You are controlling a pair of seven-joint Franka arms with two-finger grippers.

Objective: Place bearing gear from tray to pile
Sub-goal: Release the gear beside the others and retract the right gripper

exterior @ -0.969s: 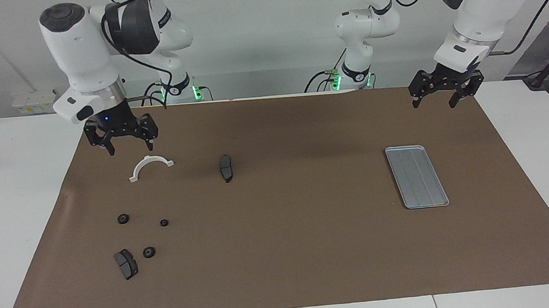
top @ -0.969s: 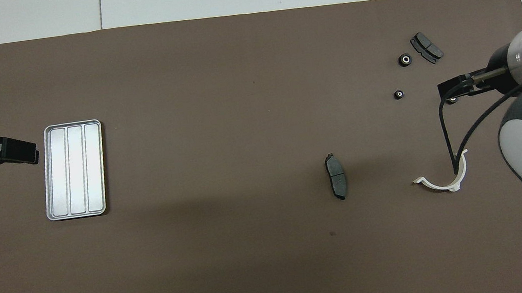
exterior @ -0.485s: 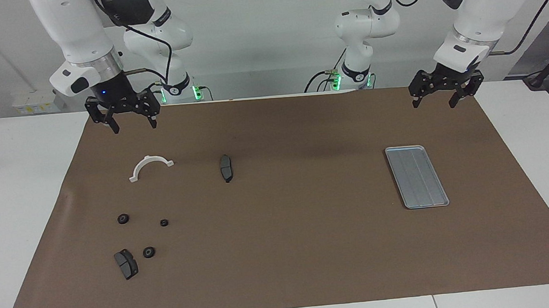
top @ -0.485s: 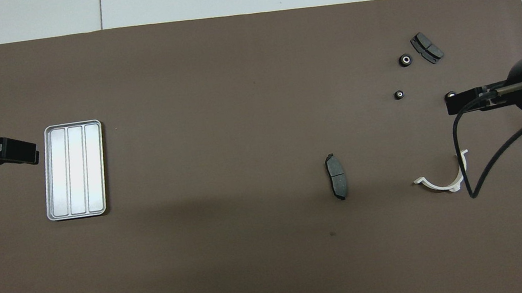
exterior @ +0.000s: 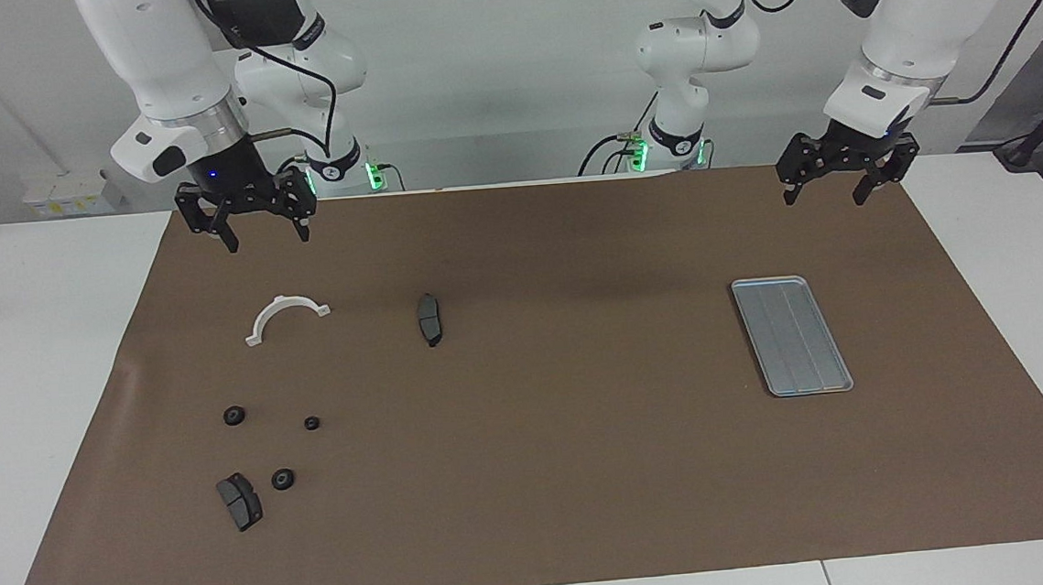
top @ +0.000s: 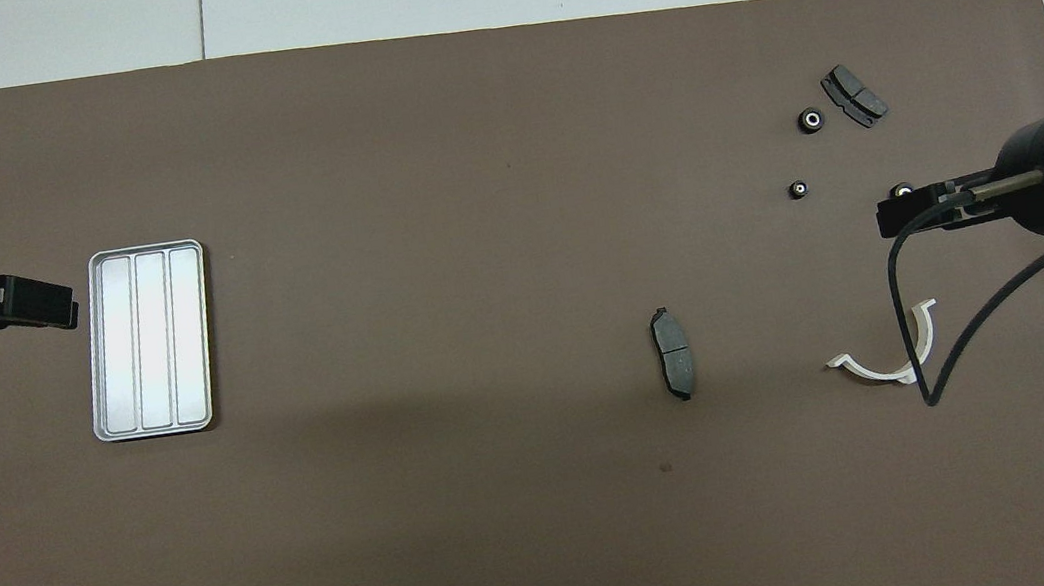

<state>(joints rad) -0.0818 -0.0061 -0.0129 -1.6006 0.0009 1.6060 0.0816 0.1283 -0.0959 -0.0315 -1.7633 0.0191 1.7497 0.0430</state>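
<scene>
Since the earlier frame our right gripper (exterior: 264, 228) has risen off the pile (exterior: 255, 421), jaws released and empty; our left gripper (exterior: 836, 183) waits open at the tray's (exterior: 792, 335) ten o'clock. The tray looks bare, so we retreat cleanly.

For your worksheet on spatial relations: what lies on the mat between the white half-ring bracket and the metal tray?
One dark brake pad, beside the bracket; from there to the tray the mat is bare, in both views.

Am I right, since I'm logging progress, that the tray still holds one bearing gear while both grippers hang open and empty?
Not quite: the tray holds nothing, as the overhead view shows. The left gripper and the right gripper do hang open and empty.
</scene>
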